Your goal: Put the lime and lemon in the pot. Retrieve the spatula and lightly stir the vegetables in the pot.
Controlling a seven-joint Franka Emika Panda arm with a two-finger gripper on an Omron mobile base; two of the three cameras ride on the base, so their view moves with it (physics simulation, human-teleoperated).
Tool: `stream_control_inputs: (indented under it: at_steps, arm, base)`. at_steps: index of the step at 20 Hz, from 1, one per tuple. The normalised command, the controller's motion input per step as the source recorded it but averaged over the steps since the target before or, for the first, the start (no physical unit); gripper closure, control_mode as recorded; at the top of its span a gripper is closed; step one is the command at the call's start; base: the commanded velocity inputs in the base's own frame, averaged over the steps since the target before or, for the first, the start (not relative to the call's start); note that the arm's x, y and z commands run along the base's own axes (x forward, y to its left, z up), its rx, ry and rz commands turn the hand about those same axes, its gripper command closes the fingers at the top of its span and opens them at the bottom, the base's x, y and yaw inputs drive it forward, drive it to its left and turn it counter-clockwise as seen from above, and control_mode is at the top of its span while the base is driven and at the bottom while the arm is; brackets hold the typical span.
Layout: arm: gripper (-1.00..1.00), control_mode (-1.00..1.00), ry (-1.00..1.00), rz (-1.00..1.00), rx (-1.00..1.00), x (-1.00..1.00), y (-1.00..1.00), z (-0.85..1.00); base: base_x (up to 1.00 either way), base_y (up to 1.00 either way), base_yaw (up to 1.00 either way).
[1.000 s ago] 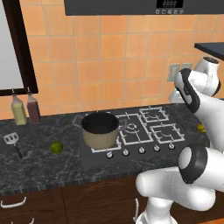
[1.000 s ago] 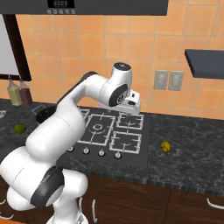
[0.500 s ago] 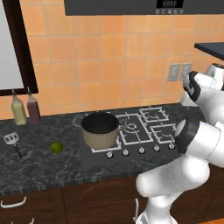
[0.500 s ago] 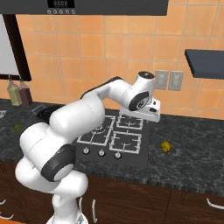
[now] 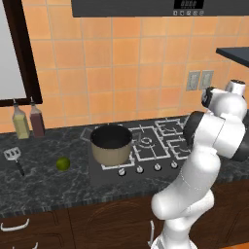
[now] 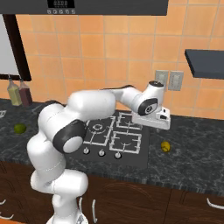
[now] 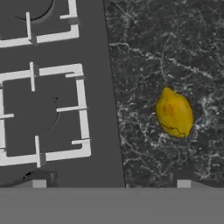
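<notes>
Lumpy yellow oval lemon (image 7: 174, 113) on speckled dark marble counter (image 7: 166, 52), right of stove | tan cylindrical pot (image 5: 111, 144) on left burner | gripper (image 6: 152, 121) fully open, empty; swung rightward since earlier.

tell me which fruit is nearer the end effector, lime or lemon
The lemon, on the counter right of the stove, just beside the end effector. The lime lies far left.

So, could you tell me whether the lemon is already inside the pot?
No, the lemon lies on the dark counter to the right of the stove, while the pot sits on a left burner.
</notes>
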Motion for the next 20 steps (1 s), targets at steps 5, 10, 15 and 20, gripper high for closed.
stream_control_inputs:
  at_steps: [5,10,15,20]
  arm:
    - [-1.0,-1.0,0.06,0.0,0.0,0.28,-0.56,-0.43]
    - [-1.0,-1.0,0.09,0.0,0.0,0.25,-0.51,-0.25]
    - [-1.0,-1.0,0.07,0.0,0.0,0.07,-0.09,-0.29]
    - [-1.0,-1.0,0.02,0.04,-0.09,0.02,0.0,-0.46]
  base:
    - [0.0,0.0,0.0]
    - [0.0,0.0,0.0]
    - [0.0,0.0,0.0]
    - [0.0,0.0,0.0]
